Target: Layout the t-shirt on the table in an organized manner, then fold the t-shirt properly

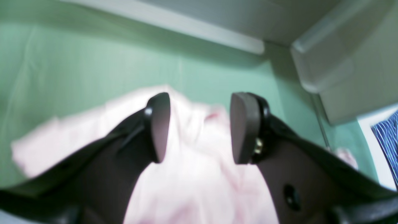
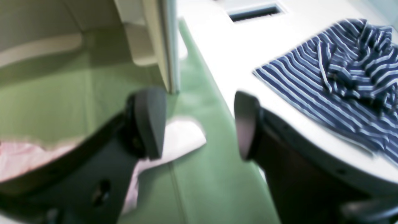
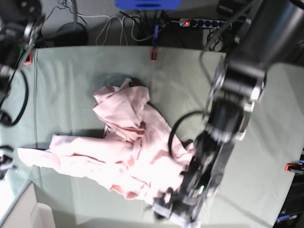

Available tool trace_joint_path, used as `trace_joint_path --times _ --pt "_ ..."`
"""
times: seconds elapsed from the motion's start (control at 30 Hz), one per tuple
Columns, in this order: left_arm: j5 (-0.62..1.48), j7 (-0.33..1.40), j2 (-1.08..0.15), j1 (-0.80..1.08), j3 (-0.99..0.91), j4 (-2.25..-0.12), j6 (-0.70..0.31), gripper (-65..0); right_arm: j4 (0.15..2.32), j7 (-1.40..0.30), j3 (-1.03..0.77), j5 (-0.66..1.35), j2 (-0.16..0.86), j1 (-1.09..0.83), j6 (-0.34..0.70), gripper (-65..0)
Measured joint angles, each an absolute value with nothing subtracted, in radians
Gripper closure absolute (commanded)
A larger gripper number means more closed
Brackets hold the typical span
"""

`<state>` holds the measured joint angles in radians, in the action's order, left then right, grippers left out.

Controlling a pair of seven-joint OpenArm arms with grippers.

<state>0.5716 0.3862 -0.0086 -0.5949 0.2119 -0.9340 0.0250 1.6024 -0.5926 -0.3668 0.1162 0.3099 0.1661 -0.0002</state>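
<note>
The t-shirt [image 3: 128, 156] lies crumpled in a heap on the table [image 3: 71, 76], not yet spread, no fold made. The left hand [image 1: 200, 127] and the right hand [image 2: 199, 124] both gape, gripping nothing.

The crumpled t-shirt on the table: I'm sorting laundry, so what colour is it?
Pale pink t-shirt, clearest in the base view.

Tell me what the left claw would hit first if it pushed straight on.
Most likely the t-shirt: its pink cloth fills the gap between the open left claw tips. Depth is blurred, so contact distance is unclear.
</note>
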Motion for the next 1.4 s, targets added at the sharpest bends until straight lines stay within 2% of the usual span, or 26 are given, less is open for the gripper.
trace_joint_path --times 0.2,0.37,0.5,0.8,1.03,1.4 --pt "0.604 0.434 -0.081 -0.245 0.180 -1.308 0.012 -30.1 1.713 -0.580 -0.144 0.136 0.248 0.013 0.018 -35.2" --pt "0.592 0.436 -0.086 -0.035 0.067 -1.409 0.030 -30.2 1.700 -0.604 0.063 0.134 0.247 -0.004 0.011 -35.2" --pt "0.596 0.440 -0.086 0.083 -0.013 -1.467 0.023 -30.2 1.703 -0.595 0.159 0.133 0.232 0.007 0.010 -35.2" --pt "0.605 0.439 -0.147 0.231 -0.096 -1.531 0.022 -30.0 1.589 -0.597 0.372 0.134 0.221 0.054 0.011 -35.0" --pt "0.604 0.435 -0.149 0.274 -0.176 -1.567 0.023 -29.9 1.516 -0.589 0.459 0.128 0.216 0.119 0.010 -35.0" --pt "0.607 0.435 -0.149 0.287 -0.215 -1.579 0.020 -29.9 1.430 -0.585 0.492 0.132 0.196 0.125 0.010 -34.6"
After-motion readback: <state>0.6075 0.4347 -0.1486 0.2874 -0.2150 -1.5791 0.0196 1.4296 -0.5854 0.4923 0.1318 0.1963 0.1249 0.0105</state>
